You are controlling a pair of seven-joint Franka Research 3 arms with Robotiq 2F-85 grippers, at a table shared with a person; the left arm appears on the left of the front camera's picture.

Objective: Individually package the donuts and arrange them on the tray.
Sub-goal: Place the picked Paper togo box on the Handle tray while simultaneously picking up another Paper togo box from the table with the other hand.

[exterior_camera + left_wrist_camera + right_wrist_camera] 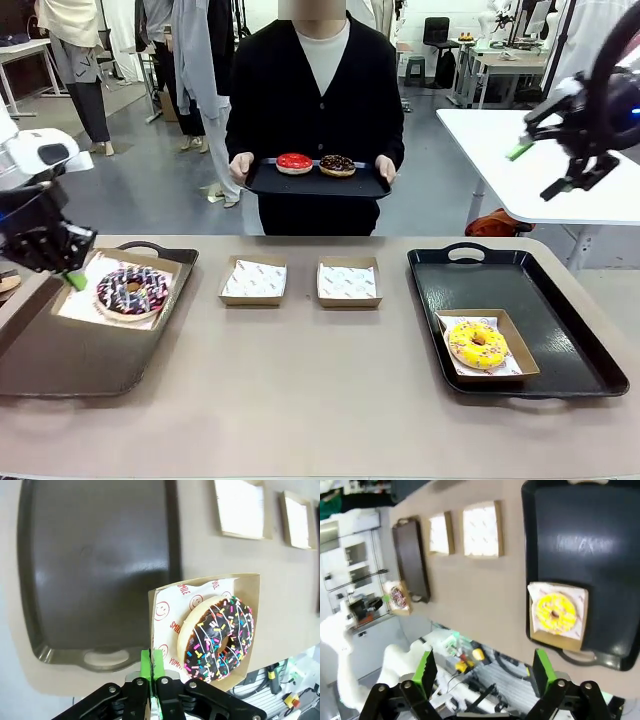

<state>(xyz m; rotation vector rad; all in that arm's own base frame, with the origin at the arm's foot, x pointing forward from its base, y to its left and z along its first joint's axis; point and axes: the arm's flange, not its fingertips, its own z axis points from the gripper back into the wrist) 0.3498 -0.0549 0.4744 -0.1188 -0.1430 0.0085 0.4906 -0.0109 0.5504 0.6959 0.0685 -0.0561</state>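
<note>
My left gripper (74, 279) (151, 663) is shut on the edge of a cardboard box (247, 587) that holds the dark purple donut (132, 290) (220, 638) with coloured sprinkles. The box hangs slightly above the left tray (90, 365) (100, 565). The yellow donut (477, 344) (555, 613) lies in its own box on the right black tray (560, 300) (590, 540). Across the table a person holds a small black tray (316, 183) with the red donut (294, 162) and the chocolate donut (337, 164). My right gripper (540, 168) (485, 672) hovers open, high over the right side.
Two empty paper-lined boxes (254, 280) (348, 281) sit side by side mid-table between the trays. A white table (560, 170) stands behind on the right. The near half of the table top (300, 400) is bare.
</note>
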